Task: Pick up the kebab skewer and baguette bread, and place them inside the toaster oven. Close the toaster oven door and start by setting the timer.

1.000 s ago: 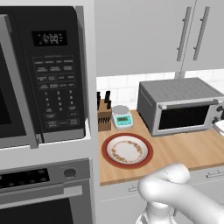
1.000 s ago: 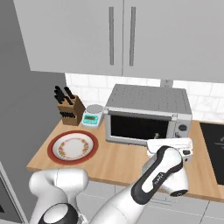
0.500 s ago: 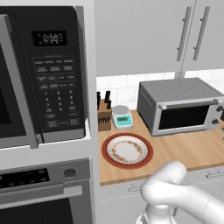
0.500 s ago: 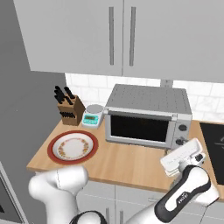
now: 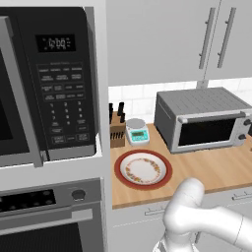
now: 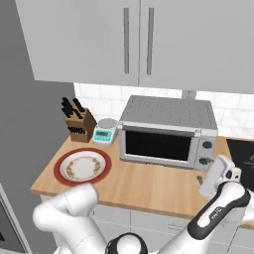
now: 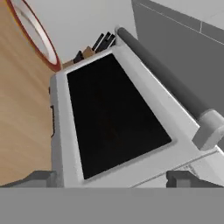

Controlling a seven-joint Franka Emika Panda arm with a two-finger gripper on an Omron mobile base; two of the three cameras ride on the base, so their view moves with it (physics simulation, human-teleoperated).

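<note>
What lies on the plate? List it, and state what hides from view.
The plate on the wooden counter carries no food; its patterned centre and red rim show bare. The arm stands in front of it but covers none of it.

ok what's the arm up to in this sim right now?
The toaster oven sits on the wooden counter with its door shut. The plate holds no skewer or bread, and neither is visible through the dark glass. The arm's gripper is at the oven's right front, near the knobs, holding nothing as far as the pictures show. The hand view looks close along the door glass and its bar handle. Setting the timer looks like the step at hand.
</note>
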